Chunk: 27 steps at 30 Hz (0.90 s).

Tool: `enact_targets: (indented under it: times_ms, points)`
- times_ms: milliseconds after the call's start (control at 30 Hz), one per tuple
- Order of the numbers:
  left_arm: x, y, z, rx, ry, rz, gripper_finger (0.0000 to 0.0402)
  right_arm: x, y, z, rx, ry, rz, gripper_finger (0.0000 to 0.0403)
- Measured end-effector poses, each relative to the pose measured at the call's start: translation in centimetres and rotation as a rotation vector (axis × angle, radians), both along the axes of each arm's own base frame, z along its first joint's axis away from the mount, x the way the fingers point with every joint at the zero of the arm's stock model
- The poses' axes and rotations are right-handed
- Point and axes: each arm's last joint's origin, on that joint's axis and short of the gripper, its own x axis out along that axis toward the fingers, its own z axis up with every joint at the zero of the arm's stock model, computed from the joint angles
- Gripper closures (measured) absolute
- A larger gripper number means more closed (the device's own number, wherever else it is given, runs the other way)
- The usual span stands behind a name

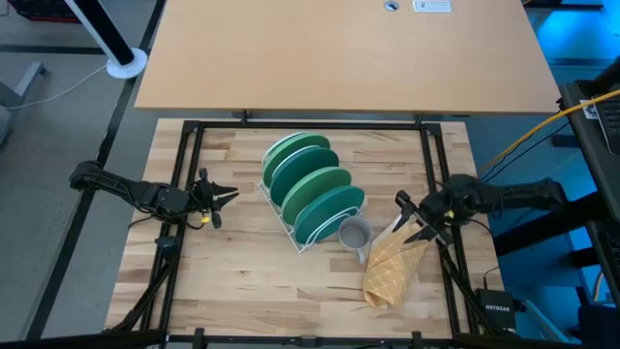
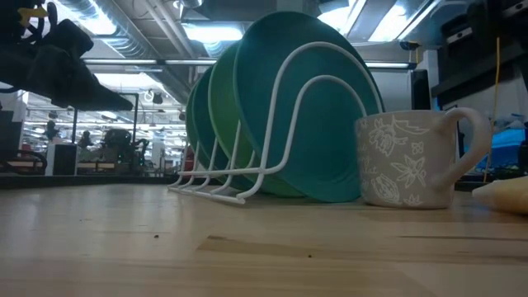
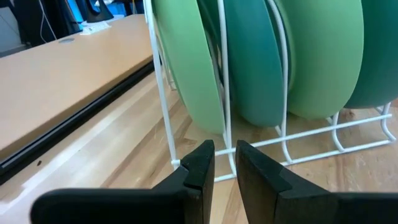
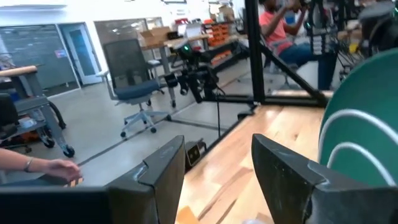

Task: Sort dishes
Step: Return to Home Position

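Four round plates, light green [image 1: 294,149] and darker teal [image 1: 331,209], stand on edge in the slots of a white wire rack [image 1: 291,229] at the table's middle. They also show in the left wrist view [image 3: 249,62] and the low view [image 2: 322,115]. My left gripper [image 1: 231,195] is left of the rack and points at it, its fingers [image 3: 225,163] a narrow gap apart and empty. My right gripper [image 1: 407,219] is open, right of the rack, over the far end of the tan waffle cloth [image 1: 392,269]. Its wrist view [image 4: 217,168] shows nothing between the fingers. My right gripper stands open at the tan cloth's far end [image 1: 412,242]. I cannot tell whether a finger touches the cloth.
A small grey cup [image 1: 355,234] with a flower pattern [image 2: 408,161] stands just right of the rack's near end, beside the cloth's left edge. A black frame [image 1: 184,174] borders the wooden table. A second tabletop [image 1: 339,48] lies beyond the far edge.
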Motion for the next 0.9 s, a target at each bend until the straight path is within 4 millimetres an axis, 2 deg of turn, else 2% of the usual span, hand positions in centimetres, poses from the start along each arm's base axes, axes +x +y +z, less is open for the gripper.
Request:
enact_targets:
  times_ms: [200, 600, 700, 900]
  points:
    - [0.0, 0.0, 0.0, 0.001, 0.002, 0.000, 0.0343, -0.7, -1.0, 0.3, -0.004, -0.032, 0.020, 0.0212]
    - [0.0, 0.0, 0.0, 0.001, 0.004, 0.000, 0.0343, -1.9, -2.1, -0.7, 0.003, 0.068, 0.060, 0.0212]
    - [0.0, 0.0, 0.0, 0.001, 0.004, 0.000, 0.0343, -2.1, -2.4, -0.7, 0.004, 0.064, -0.023, 0.0212]
    - [0.0, 0.0, -0.1, 0.002, 0.005, 0.000, 0.0343, -1.9, -3.5, -0.7, 0.011, 0.054, -0.308, 0.0212]
